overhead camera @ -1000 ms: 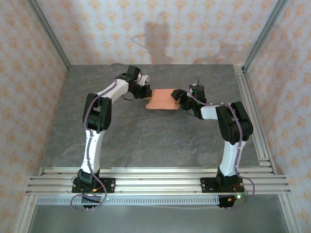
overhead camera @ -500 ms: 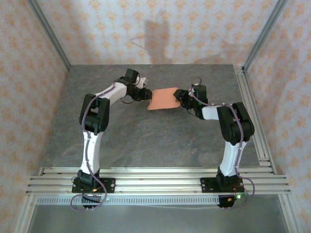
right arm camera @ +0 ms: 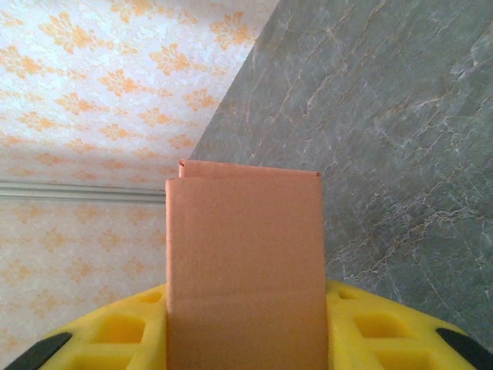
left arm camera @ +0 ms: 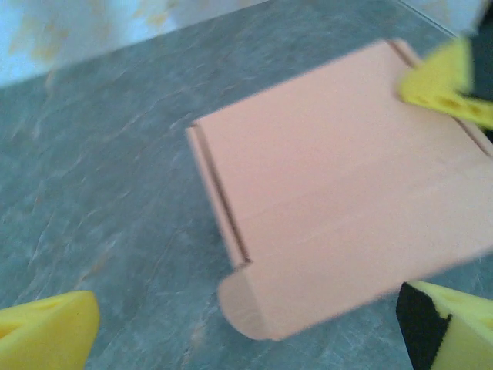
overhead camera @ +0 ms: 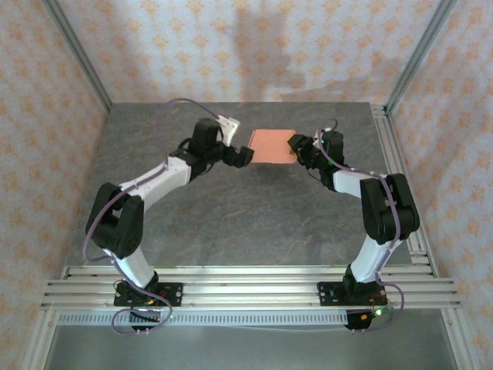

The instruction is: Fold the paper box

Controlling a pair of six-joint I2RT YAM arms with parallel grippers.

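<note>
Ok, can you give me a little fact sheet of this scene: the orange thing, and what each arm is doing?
object: paper box, plain salmon-orange card
right gripper: shut on the box's right edge, card between its yellow pads
left gripper: open, at the box's left side, not gripping
surface: grey stone-look table
backdrop: orange-patterned walls

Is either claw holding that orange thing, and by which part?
The right gripper holds the paper box by its right edge; the left gripper is open, holding nothing.
</note>
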